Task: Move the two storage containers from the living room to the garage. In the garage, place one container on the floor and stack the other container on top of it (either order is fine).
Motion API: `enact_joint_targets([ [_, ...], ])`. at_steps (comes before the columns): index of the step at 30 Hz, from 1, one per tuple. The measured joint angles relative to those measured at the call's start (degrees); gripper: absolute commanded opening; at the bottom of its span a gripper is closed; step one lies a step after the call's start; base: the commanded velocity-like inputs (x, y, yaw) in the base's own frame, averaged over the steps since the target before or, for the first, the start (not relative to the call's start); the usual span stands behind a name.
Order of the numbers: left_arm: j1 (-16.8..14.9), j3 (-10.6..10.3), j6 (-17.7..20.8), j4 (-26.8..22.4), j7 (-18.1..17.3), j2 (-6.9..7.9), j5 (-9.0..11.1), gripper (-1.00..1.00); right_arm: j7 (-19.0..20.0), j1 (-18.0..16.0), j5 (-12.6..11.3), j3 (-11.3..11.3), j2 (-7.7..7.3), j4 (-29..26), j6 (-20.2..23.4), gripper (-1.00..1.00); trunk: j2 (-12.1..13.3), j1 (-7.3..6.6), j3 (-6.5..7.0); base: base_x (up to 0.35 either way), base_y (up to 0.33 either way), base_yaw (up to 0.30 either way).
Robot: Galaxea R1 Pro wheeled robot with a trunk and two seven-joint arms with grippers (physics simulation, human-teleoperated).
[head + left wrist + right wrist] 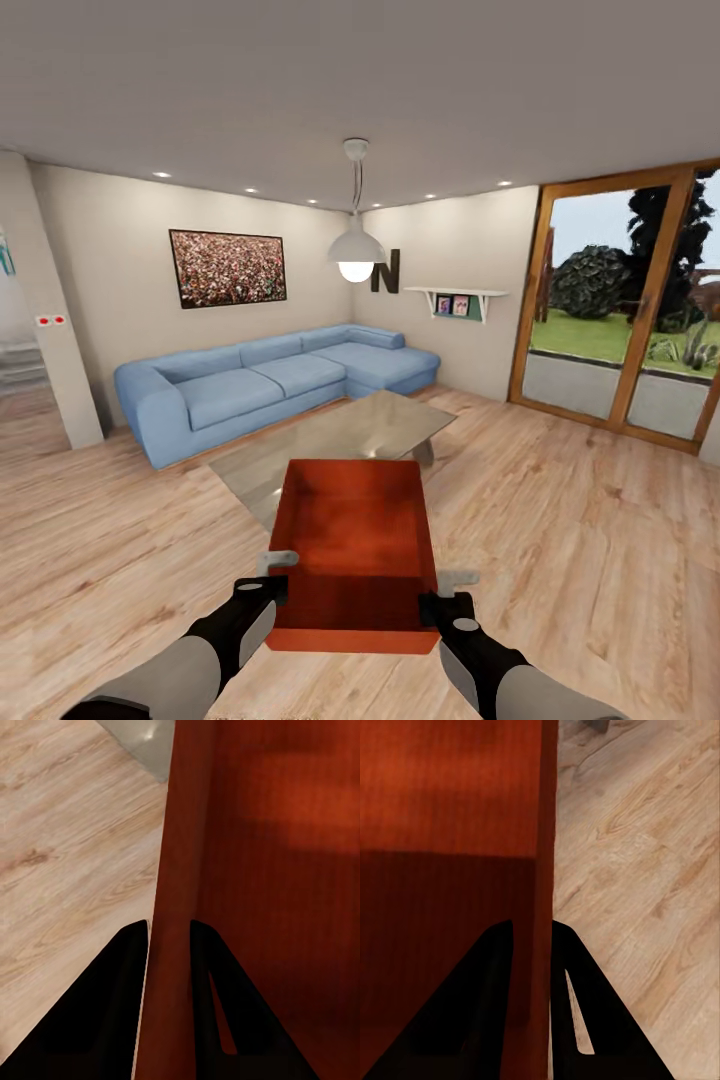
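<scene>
One orange-red storage container [355,530] with no lid sits right in front of me in the head view, between my two arms, over the light wood floor of the living room. My left gripper [278,565] is shut on its left wall [176,870], one finger inside and one outside. On the opposite side, my right gripper [457,580] is shut on the right wall [544,832] in the same way. The bin's inside is bare. I cannot tell whether its base touches the floor.
A glass-topped table [350,435] stands just beyond the bin, and a blue corner sofa [270,385] lies behind it. A wood-framed glass door [620,320] is at the right, a wall corner [45,320] at the left. Wood plank floor [580,520] spreads on both sides.
</scene>
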Motion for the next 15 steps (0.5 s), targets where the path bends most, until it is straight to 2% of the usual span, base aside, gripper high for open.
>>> enact_joint_targets([
  [15,0.01,-0.09,0.00,-0.06,0.15,-0.06,0.12,-1.00,0.17,-0.01,0.13,-0.18,-0.06,-0.02,-0.03,-1.00,0.00,0.00,0.00,0.000,0.000,0.297],
])
